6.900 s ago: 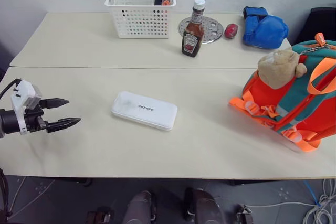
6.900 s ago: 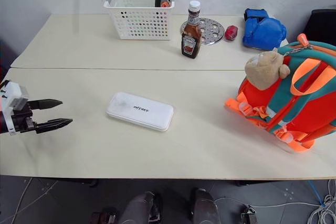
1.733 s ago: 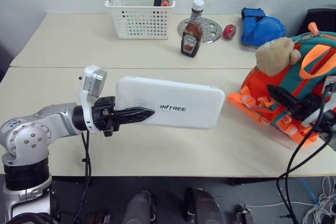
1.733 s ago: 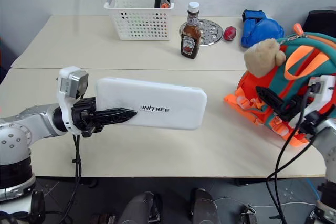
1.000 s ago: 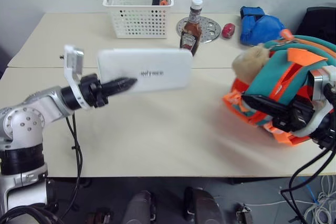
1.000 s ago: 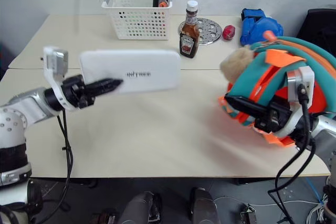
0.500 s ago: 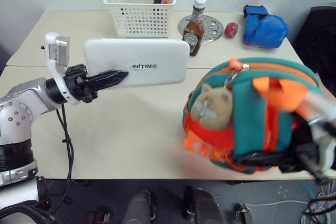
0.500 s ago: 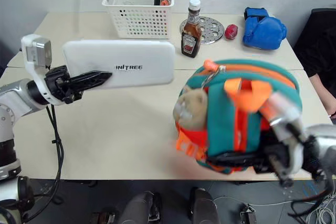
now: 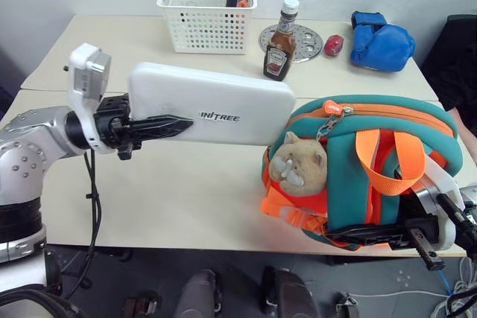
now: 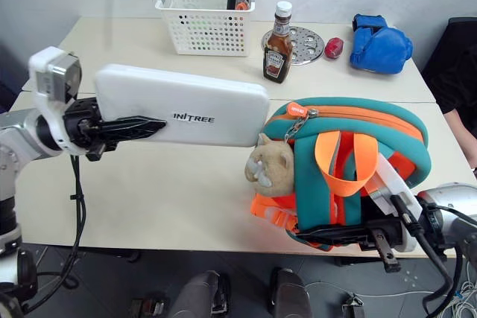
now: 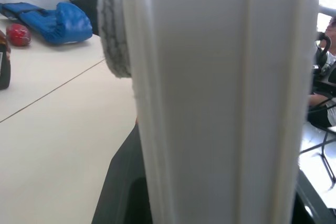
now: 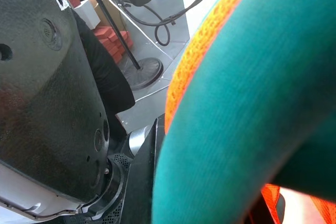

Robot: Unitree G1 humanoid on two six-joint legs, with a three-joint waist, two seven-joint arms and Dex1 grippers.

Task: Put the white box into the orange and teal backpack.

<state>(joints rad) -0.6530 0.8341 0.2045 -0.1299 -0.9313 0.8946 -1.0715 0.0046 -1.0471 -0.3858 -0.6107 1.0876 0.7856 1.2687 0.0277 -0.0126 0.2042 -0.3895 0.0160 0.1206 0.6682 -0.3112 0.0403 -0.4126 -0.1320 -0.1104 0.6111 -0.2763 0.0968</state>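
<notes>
The white box (image 9: 238, 102), long and flat with grey lettering, hangs above the table with its broad face toward me. My left gripper (image 9: 181, 122) is shut on its left end, and the box's narrow edge (image 11: 210, 103) rises between that gripper's fingers in the left wrist view. The orange and teal backpack (image 9: 373, 161) sits at the table's front right, teal top up, with a tan plush toy (image 9: 298, 171) on its left side. The box's right end reaches the backpack's upper left corner. My right gripper (image 9: 350, 236) is shut on the backpack's lower edge, with teal fabric (image 12: 252, 103) close against it.
At the back of the table stand a white perforated basket (image 9: 207, 16), a sauce bottle (image 9: 280, 53), a round metal plate (image 9: 305, 39), a small red object (image 9: 335, 45) and a blue boxing glove (image 9: 381, 41). A person's dark sleeve (image 9: 456, 57) shows at the right edge.
The backpack has been dragged from the right toward the front middle and now rests steady with its teal top up. The held box has been lifted off the table and turned up on edge, and hangs beside it.
</notes>
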